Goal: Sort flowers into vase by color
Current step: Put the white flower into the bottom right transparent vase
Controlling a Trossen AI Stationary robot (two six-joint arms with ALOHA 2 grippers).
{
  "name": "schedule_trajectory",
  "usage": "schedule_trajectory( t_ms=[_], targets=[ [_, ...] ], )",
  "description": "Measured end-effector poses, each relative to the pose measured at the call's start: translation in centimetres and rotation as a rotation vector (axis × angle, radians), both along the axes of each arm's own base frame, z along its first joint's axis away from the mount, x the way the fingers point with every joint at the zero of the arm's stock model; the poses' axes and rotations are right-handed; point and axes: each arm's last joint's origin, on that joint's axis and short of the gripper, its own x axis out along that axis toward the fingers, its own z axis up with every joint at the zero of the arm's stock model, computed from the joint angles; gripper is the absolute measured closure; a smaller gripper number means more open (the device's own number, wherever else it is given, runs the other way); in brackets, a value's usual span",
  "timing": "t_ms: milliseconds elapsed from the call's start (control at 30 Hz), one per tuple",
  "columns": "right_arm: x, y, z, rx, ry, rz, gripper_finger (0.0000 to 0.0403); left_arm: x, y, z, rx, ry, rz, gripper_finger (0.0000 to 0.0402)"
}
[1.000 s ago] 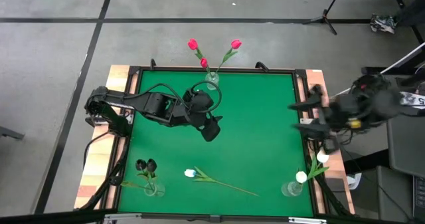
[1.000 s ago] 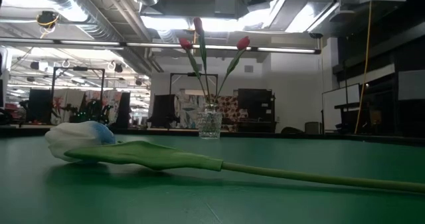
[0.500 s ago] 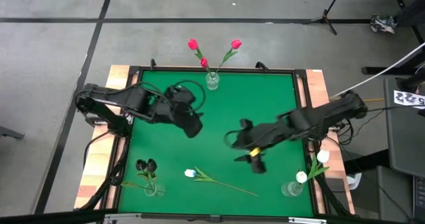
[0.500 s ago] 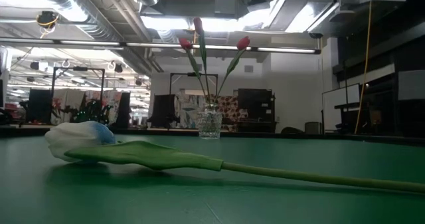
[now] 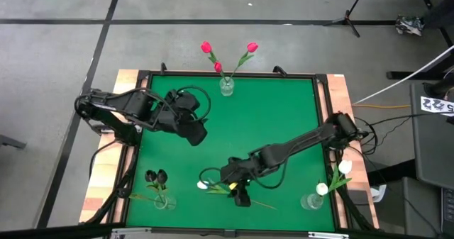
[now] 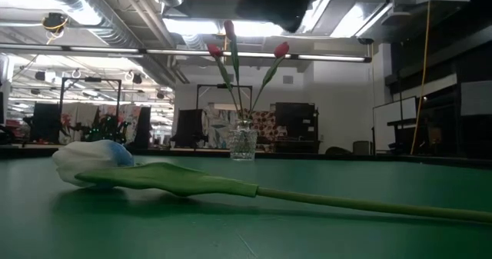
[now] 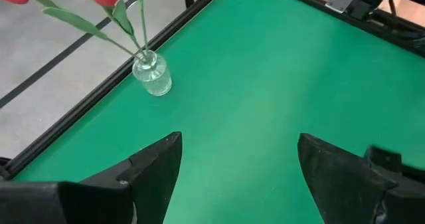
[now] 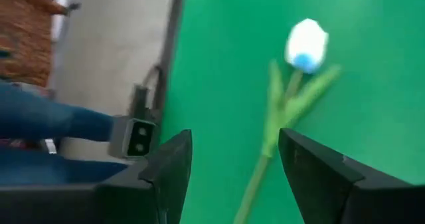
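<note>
One white tulip (image 5: 204, 185) lies flat on the green table near its near edge, with its stem (image 5: 252, 200) running toward the right. In the low view its head (image 6: 88, 164) and leaf rest on the cloth. My right gripper (image 5: 239, 196) hovers open above that stem, and its own view shows the tulip (image 8: 304, 43) ahead of the open fingers (image 8: 232, 177). My left gripper (image 5: 198, 134) waits open left of centre (image 7: 236, 177). Three pink-red tulips stand in the far vase (image 5: 226, 87). Black tulips stand in the near-left vase (image 5: 160, 198), white ones in the near-right vase (image 5: 312, 200).
The table has a raised dark rim (image 5: 234, 74) and wooden side strips (image 5: 106, 175). The three glass vases stand close to its edges. The right arm (image 5: 305, 143) stretches slantwise across the right half. A person's blue trouser leg (image 8: 46, 124) shows beyond the near edge.
My right arm has swung in from the table's right edge, across toward the near centre, and now hangs over the lying white tulip. My left gripper has drawn back toward the table's left edge. The tulip has not moved.
</note>
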Motion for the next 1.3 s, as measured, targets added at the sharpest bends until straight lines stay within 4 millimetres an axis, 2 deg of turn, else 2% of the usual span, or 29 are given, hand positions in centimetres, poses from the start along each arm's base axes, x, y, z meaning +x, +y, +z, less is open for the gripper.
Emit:
schedule_trajectory(
  t_ms=[133, 467, 867, 1100, 1233, 1300],
  targets=[
    [0.5, 0.1, -1.3, -0.02, 0.024, -0.008, 0.018, 0.0, 0.0, 0.0, 0.005, 0.006, -0.005, 0.0107],
    [1.2, 2.0, -6.5, -0.052, 0.137, 0.005, 0.018, -0.2, -0.2, -0.1, 0.01, 0.021, -0.015, 0.0107],
    [1.6, 1.4, -7.1, -0.159, 0.108, -0.149, 0.018, -0.5, -1.4, -0.1, -0.013, 0.003, -0.035, 0.0107],
    [1.4, 2.3, -8.5, -0.161, 0.154, -0.143, 0.018, -0.6, -1.9, -0.1, -0.023, -0.001, -0.039, 0.0107],
    [1.0, 2.8, -10.3, -0.204, 0.218, -0.132, 0.018, -0.6, -1.8, -0.1, -0.023, -0.002, -0.038, 0.0107],
    [1.1, 2.9, -10.6, -0.197, 0.22, -0.128, 0.018, -0.6, -1.8, -0.1, -0.022, -0.002, -0.037, 0.0107]
  ],
)
